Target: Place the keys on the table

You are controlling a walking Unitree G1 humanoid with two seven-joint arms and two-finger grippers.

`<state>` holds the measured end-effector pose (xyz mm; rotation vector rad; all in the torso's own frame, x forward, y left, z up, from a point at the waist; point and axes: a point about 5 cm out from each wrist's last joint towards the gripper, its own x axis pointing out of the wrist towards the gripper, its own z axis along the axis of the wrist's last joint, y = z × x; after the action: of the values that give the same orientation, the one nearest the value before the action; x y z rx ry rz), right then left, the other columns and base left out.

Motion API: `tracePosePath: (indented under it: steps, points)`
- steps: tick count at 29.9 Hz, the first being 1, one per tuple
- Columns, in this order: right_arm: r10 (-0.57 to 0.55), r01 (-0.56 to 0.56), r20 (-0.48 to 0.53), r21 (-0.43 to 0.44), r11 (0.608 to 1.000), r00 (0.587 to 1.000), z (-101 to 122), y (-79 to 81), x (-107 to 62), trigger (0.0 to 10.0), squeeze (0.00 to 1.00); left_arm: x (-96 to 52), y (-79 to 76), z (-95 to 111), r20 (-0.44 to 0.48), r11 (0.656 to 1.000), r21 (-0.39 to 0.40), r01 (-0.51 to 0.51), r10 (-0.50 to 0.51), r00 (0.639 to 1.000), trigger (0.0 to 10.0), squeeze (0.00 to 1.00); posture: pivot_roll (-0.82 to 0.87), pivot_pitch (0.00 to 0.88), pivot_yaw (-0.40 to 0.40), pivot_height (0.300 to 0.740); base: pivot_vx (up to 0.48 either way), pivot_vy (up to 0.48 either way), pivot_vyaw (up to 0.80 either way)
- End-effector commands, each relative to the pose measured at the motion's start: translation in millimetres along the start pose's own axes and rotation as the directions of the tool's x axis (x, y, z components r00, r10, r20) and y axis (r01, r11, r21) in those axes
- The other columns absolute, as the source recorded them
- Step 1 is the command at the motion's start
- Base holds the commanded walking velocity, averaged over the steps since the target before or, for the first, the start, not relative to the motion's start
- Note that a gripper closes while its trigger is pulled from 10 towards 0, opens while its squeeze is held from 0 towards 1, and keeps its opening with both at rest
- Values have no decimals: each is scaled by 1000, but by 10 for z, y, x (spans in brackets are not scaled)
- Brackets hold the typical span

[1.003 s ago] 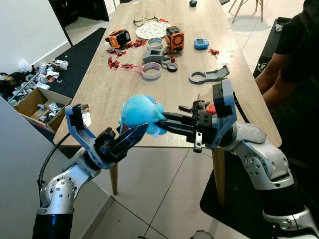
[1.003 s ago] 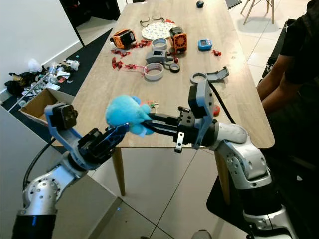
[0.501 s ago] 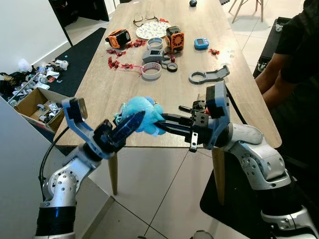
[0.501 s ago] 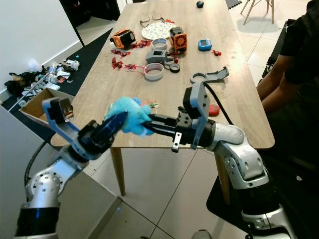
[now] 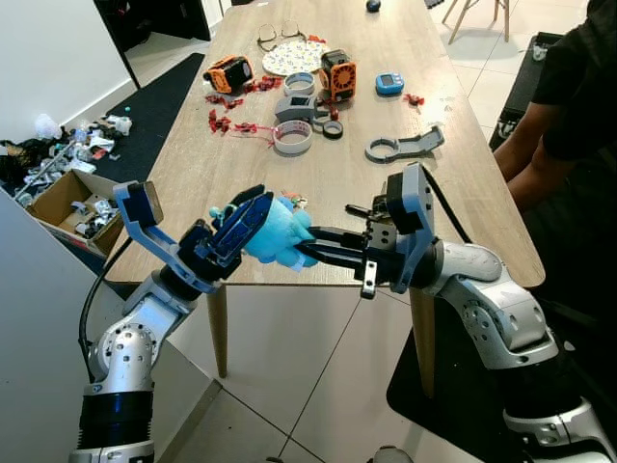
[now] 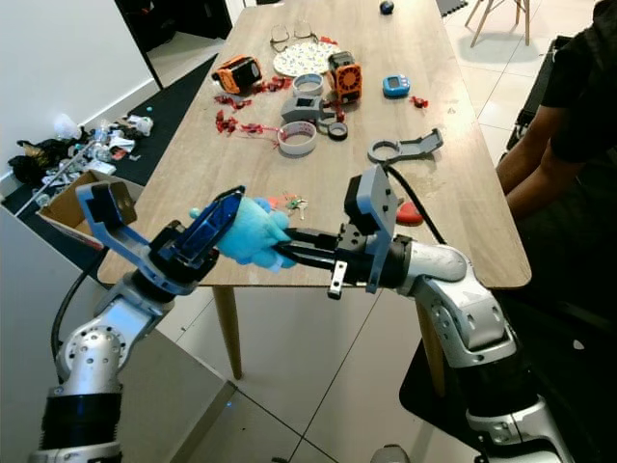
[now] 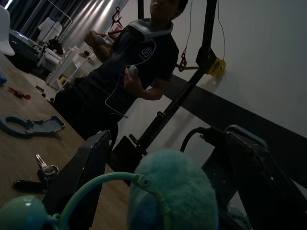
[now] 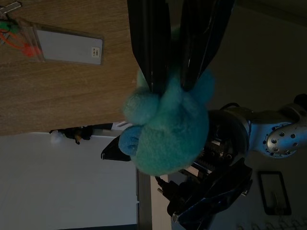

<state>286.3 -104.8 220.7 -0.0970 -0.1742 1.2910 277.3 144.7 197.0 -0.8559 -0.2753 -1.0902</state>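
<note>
A fluffy blue plush keychain (image 5: pixel 277 231) hangs in the air just off the near edge of the wooden table (image 5: pixel 212 174). My right gripper (image 5: pixel 307 248) is shut on it from the right, its two fingers (image 8: pixel 151 52) pinching the plush (image 8: pixel 168 129). My left gripper (image 5: pixel 243 224) is open, one finger (image 7: pixel 81 177) on each side of the plush (image 7: pixel 175 191). A teal loop (image 7: pixel 100 184) runs from the plush. Small keys (image 6: pixel 292 203) with red and green bits show just behind it over the tabletop; I cannot tell whether they hang or lie there.
Farther back on the table lie a tape roll (image 5: pixel 292 137), a grey wrench-shaped part (image 5: pixel 405 147), orange devices (image 5: pixel 337 75), a blue timer (image 5: pixel 389 84) and glasses. A person (image 5: pixel 569 106) in black sits at the right edge. A cardboard box (image 5: pixel 67 198) of clutter stands on the floor, left.
My left gripper has shifted near the plush and now straddles it. The right gripper kept its hold and drifted slightly left.
</note>
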Motion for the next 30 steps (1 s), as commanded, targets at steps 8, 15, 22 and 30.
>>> tracePosePath:
  steps: [8,15,22,30]
  points:
    - [8,-8,-17,2,1000,1000,-33,11,31,0,0,-17,31,-15,16,999,-20,-25,25,1000,1804,0,-98,136,124,740,0,0,0]
    - [8,-8,-14,-1,1000,1000,-27,10,32,0,0,-13,29,-30,13,999,-26,-21,21,1000,0,0,-100,136,122,740,0,0,0]
    - [14,-14,-8,-2,1000,1000,-22,18,40,0,0,-6,14,-62,-4,999,-34,-12,12,1000,10000,0,-101,131,122,740,0,0,0]
    - [9,-9,4,-4,1000,1000,-16,16,42,0,0,-41,105,-102,-6,996,-40,-79,78,997,10000,0,-101,131,122,740,0,0,0]
